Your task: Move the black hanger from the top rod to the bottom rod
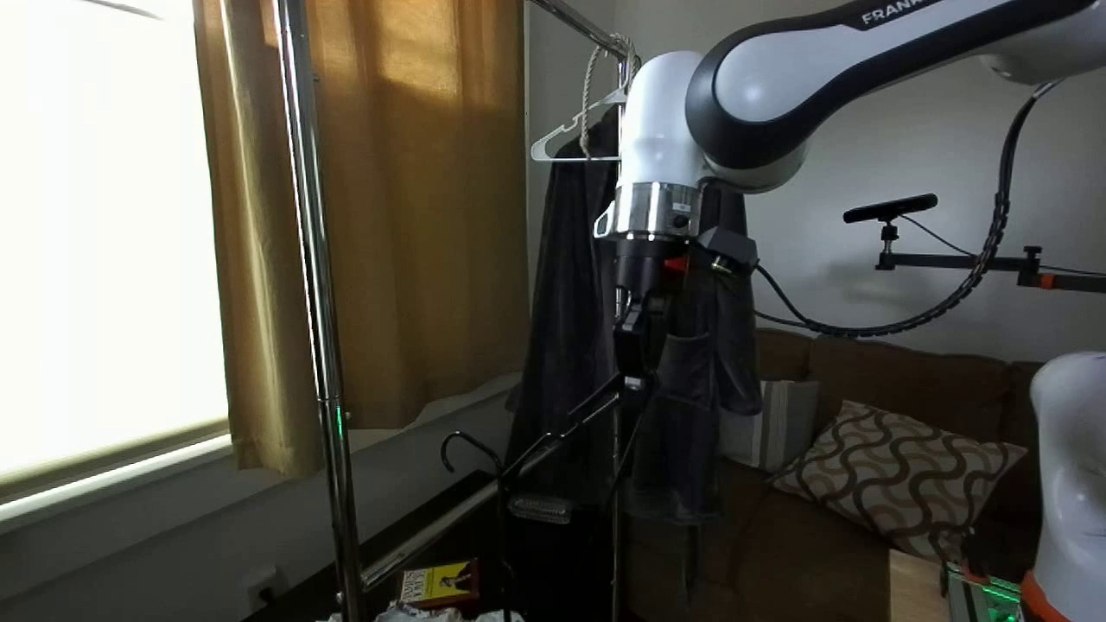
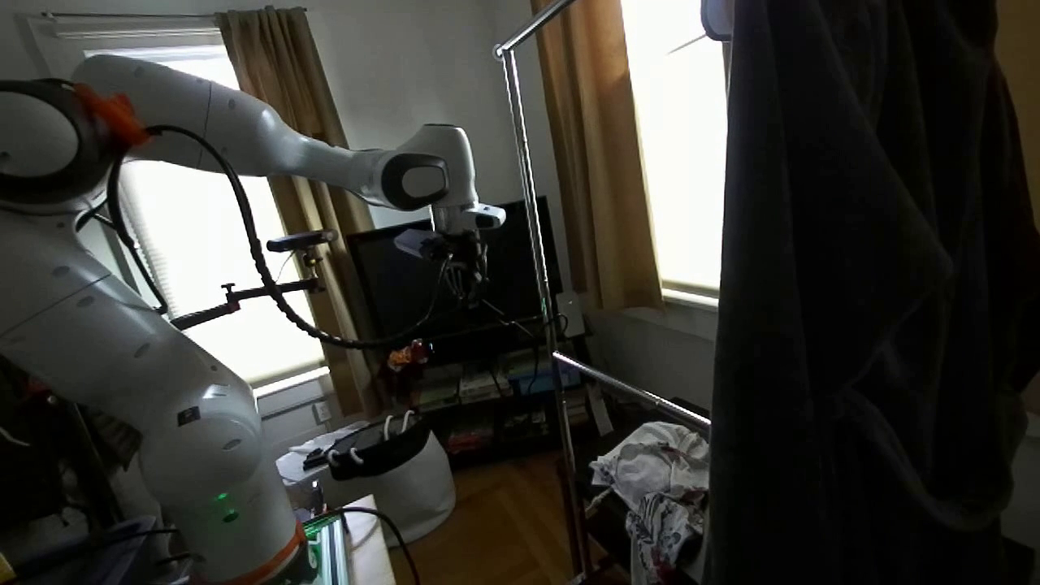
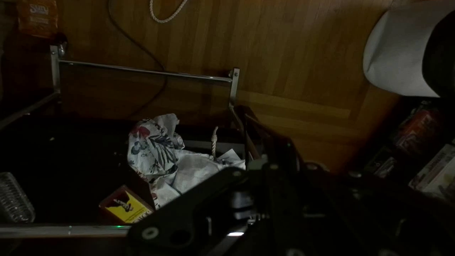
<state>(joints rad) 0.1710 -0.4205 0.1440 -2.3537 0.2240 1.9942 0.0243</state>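
Below the arm (image 1: 769, 91), our hand (image 1: 635, 382) was clamped on one shoulder of the black hanger (image 1: 510, 471), hook (image 1: 484, 449) pointing off sideways near the bottom rod (image 1: 432, 534). We couldn't tell whether they touched. Wrist view was too dark to separate hanger from hand. Top rod (image 1: 575, 22) ran out of frame; in an exterior view, a dark robe (image 2: 853, 284) hid part of the bottom rod.

"What sort of place is this?"
"A home: there's a brown sofa (image 1: 916, 371) with a patterned cushion (image 1: 903, 475)."
"And beyond that?"
"Tan curtains (image 1: 423, 216), a wooden floor (image 3: 284, 53), a black television (image 2: 512, 260), and a dark garment (image 1: 566, 320) hanging up."
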